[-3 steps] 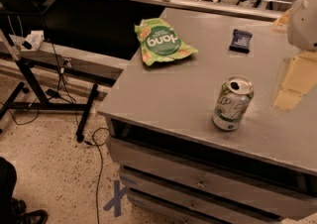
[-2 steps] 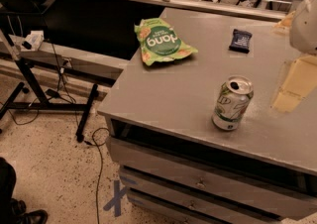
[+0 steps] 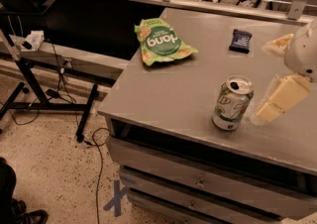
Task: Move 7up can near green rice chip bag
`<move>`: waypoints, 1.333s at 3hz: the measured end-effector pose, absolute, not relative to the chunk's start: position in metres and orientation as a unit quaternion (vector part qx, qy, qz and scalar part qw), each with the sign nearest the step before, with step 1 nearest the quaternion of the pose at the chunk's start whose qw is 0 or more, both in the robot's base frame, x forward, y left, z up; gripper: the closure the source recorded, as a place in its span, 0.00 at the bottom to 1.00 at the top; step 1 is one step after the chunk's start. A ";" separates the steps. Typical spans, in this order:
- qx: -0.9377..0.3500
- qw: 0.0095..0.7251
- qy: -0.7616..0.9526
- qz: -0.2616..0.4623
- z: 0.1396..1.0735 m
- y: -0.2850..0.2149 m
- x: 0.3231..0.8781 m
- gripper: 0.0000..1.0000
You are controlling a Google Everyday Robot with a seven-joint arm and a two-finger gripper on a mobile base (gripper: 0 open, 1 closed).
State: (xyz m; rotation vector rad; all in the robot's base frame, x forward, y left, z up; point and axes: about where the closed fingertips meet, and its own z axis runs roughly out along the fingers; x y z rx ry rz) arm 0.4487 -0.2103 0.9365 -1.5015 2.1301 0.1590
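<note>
7up can (image 3: 232,103) upright, gripper (image 3: 269,80) just beside it, spread wide & empty, green rice chip bag (image 3: 161,43) well apart

We see the 7up can (image 3: 232,103) upright near the front edge of the grey cabinet top (image 3: 168,94), tab end up. The gripper (image 3: 261,81) is at the right edge of view, just right of the can, fingers spread wide. Its lower finger (image 3: 281,98) is just beside the can; can't tell if it touches. The green rice chip bag (image 3: 161,42) lies flat at the far-left corner, well apart from the can. A small dark blue packet (image 3: 240,40) lies farther back, btw. bag & gripper. Drawers (image 3: 198,183) are below, w/ a blue X (image 3: 117,199) on the floor.
</note>
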 end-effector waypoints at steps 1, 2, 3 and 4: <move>-0.525 0.322 0.777 0.125 0.922 -0.199 0.456 0.00; -0.500 0.381 0.755 0.185 0.917 -0.187 0.462 0.00; -0.474 0.431 0.732 0.230 0.912 -0.183 0.463 0.00; -0.461 0.462 0.713 0.257 0.903 -0.181 0.461 0.00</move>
